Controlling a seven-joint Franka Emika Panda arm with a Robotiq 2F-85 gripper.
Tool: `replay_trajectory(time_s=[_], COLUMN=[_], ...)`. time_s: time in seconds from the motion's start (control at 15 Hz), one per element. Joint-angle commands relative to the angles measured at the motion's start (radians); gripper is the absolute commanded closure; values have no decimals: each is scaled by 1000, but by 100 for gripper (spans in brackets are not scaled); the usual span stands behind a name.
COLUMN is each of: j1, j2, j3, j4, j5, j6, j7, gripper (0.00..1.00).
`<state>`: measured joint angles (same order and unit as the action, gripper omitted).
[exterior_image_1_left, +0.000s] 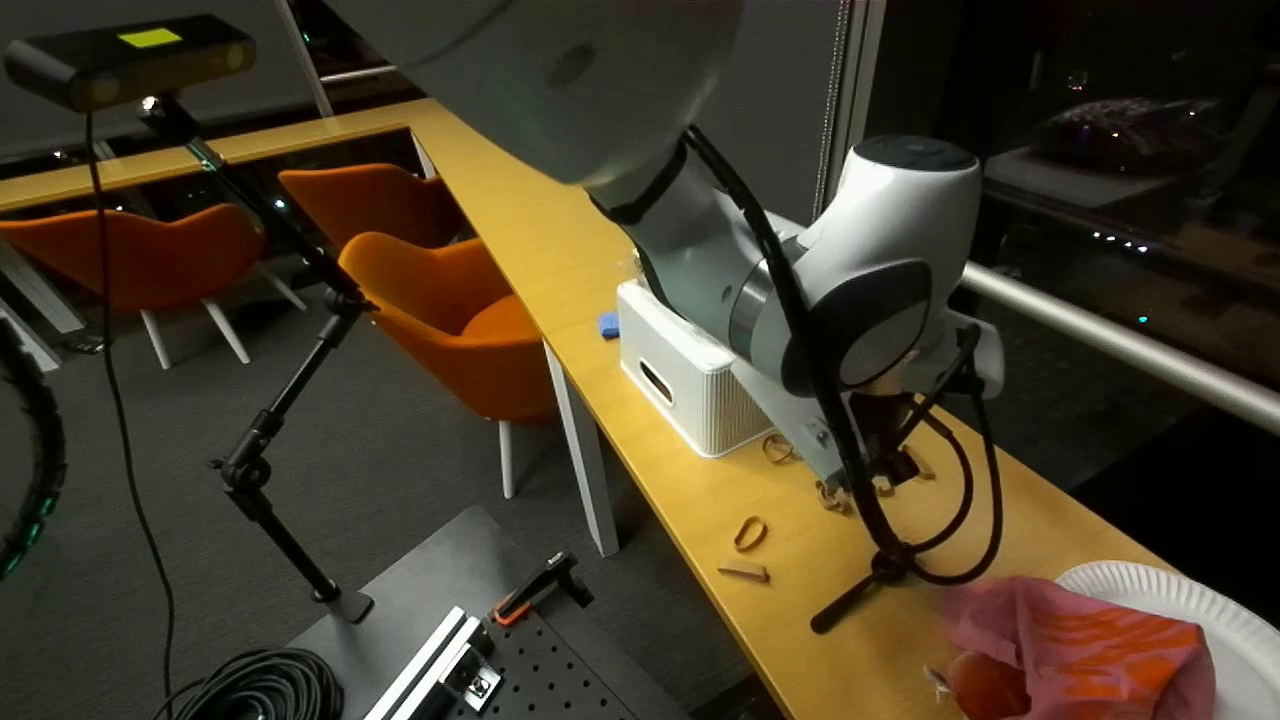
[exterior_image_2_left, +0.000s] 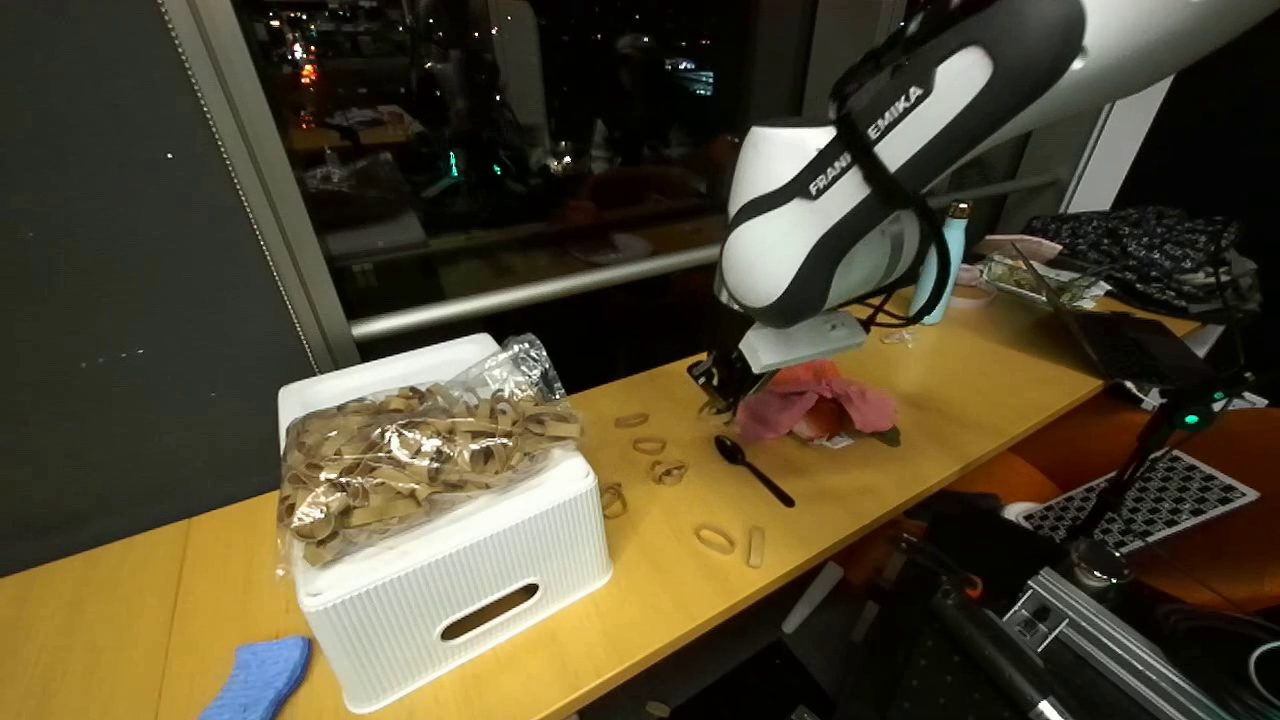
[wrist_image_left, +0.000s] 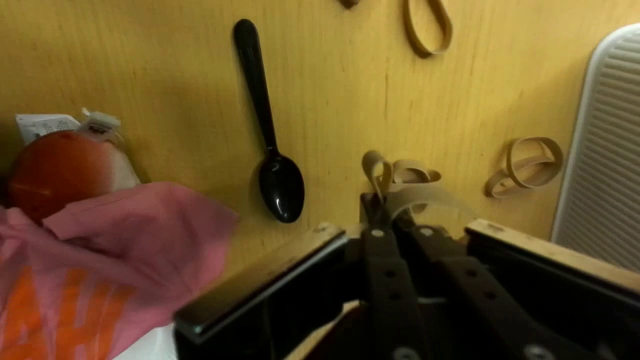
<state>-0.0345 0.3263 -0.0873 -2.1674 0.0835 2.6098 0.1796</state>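
Gripper (wrist_image_left: 398, 231) clamped on a tan rubber band (wrist_image_left: 370, 161)

Close up in your wrist view, the fingers (wrist_image_left: 381, 260) press nearly together, with the band caught between their tips. Its loop projects beyond the tips, roughly in line with the fingers, while a pale, blurred strip (wrist_image_left: 431, 195) trails toward the right of that view; you cannot tell whether loop and strip are one piece. Just past the grip lies a curled band (wrist_image_left: 409, 164), so near that contact with the held one is unclear. To the left of the fingers, near but apart, you have a black spoon (wrist_image_left: 281, 187), bowl closest to the grip, handle running away from it.

All this is on a wooden table (wrist_image_left: 330, 100). Farther left sits a pink cloth (wrist_image_left: 155, 225) against a red, rounded item (wrist_image_left: 57, 167). At the right edge stands a white ribbed box (wrist_image_left: 605, 165); an exterior view shows a clear bag of bands (exterior_image_2_left: 420, 450) on its top. A dark window (exterior_image_2_left: 540, 180) runs along the table, with orange chairs (exterior_image_1_left: 450, 365) opposite, over grey carpet (exterior_image_1_left: 420, 460).
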Motion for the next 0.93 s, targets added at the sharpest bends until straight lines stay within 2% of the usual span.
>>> replay_trajectory(time_s=[0.0, 0.33, 0.87], j1=[-50, -32, 1], j2=[-134, -169, -66], j3=[66, 127, 146], j4=[-75, -74, 51], j5=[143, 302, 240], j6=[-9, 4, 87], j7=[-103, -227, -252], gripper=[99, 99, 99])
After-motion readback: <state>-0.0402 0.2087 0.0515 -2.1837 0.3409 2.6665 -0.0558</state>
